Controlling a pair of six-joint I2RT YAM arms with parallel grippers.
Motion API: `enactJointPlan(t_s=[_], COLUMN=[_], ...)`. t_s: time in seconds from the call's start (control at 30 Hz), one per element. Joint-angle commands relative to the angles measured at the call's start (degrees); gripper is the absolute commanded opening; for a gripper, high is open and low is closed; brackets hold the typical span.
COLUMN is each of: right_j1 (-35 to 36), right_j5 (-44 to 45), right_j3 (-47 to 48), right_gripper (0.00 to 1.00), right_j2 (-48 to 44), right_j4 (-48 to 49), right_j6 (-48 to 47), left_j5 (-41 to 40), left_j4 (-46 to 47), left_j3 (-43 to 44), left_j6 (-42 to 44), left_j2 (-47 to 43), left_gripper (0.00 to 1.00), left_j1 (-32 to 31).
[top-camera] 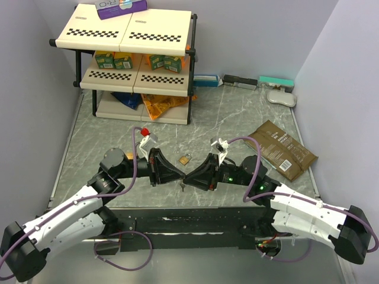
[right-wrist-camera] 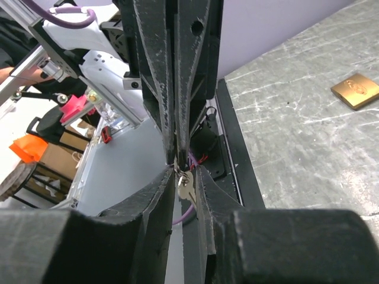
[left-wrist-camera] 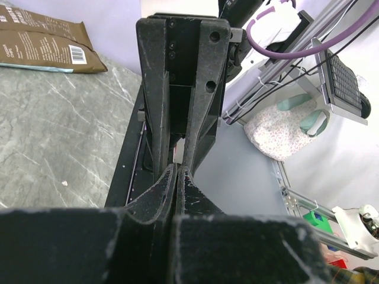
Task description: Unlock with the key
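My two grippers meet tip to tip near the table's front edge. The left gripper (top-camera: 179, 175) (left-wrist-camera: 176, 168) is shut, its fingertips pinching the ring of the key (right-wrist-camera: 185, 185). The key is a small silver key that hangs down from those tips, a dark speck in the top view (top-camera: 183, 188). The right gripper (top-camera: 190, 177) (right-wrist-camera: 185, 177) is open a little, its fingers on either side of the hanging key without pressing it. A small brass padlock (top-camera: 185, 158) (right-wrist-camera: 355, 90) lies flat on the grey table just beyond the grippers. The key is hidden in the left wrist view.
A three-tier shelf rack (top-camera: 136, 56) with boxes and snack bags stands at the back left. A brown pouch (top-camera: 283, 149) (left-wrist-camera: 41, 41) lies to the right. Several flat boxes (top-camera: 240, 81) and a white object (top-camera: 280, 97) line the back wall.
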Motion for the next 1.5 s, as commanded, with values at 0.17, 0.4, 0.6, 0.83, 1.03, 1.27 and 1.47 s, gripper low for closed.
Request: enactJointPlan(t_s=[0.17, 0.4, 0.6, 0.83, 1.03, 1.27, 1.47], right_j1=[-0.2, -0.2, -0.2, -0.2, -2.0, -10.2, -15.6], right_j5=[-1.6, -2.1, -1.3, 2.5, 6.5, 6.0, 4.7], right_j3=[1.9, 1.2, 1.0, -0.4, -2.7, -5.9, -8.6], right_gripper=[0.24, 0.12, 0.0, 0.0, 0.0, 0.0, 0.0], right_j2=[0.6, 1.2, 1.3, -0.3, -4.1, -9.9, -19.0], right_j4=[4.9, 6.8, 7.2, 6.5, 2.4, -4.6, -9.8], right_j6=[1.0, 1.8, 2.1, 3.0, 3.1, 4.7, 5.2], left_j5=[1.8, 1.4, 1.2, -3.8, -12.3, -19.1, -34.8], left_j4=[4.1, 4.7, 4.5, -0.8, -9.1, -19.6, -32.8], left_j3=[0.5, 0.5, 0.6, 2.3, 5.6, 10.0, 18.6], left_j6=[-0.4, -0.7, -0.5, 2.1, 5.8, 11.3, 18.1], left_j2=[0.9, 1.4, 1.7, 1.4, 0.1, 4.1, 16.2], left_gripper=[0.01, 0.01, 0.01, 0.65, 0.99, 0.99, 0.99], left_j1=[0.0, 0.1, 0.0, 0.0, 0.4, 4.4, 4.6])
